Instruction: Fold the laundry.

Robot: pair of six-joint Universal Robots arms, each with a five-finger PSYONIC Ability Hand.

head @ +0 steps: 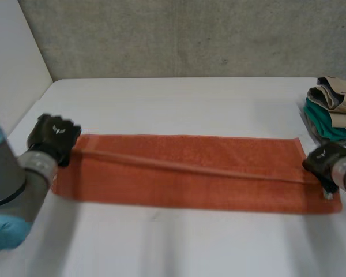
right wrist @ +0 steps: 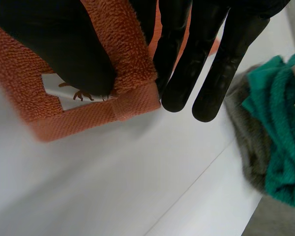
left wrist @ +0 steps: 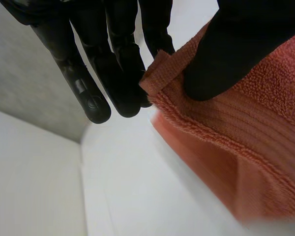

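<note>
**Both hands pinch the towel's end corners for a lengthwise fold**

The white table [head: 179, 98] carries the orange towel [head: 190, 173], stretched flat across its middle from 9 o'clock to 3 o'clock, with a raised ridge running along it from hand to hand. At about 2 o'clock, well apart from the towel's middle but near its right end, a pile of cloths [head: 334, 109] in tan, green and grey rests directly on the table, with no basket or bin around it.

The left hand [head: 53, 137] is at the 9 o'clock end. Its wrist view shows the thumb [left wrist: 226, 54] pressing the towel's corner against the fingers [left wrist: 118, 73], a firm pinch. The right hand [head: 323, 160] at the 3 o'clock end grasps its corner the same way, thumb [right wrist: 64, 44] on top, fingers [right wrist: 206, 64] behind, beside a white label [right wrist: 78, 93].

The step looks like carrying one long edge over the other. To do it well, both hands should move together at equal height and hold the cloth taut, so the ridge does not sag. The edges should be laid flush before either pinch loosens.
</note>
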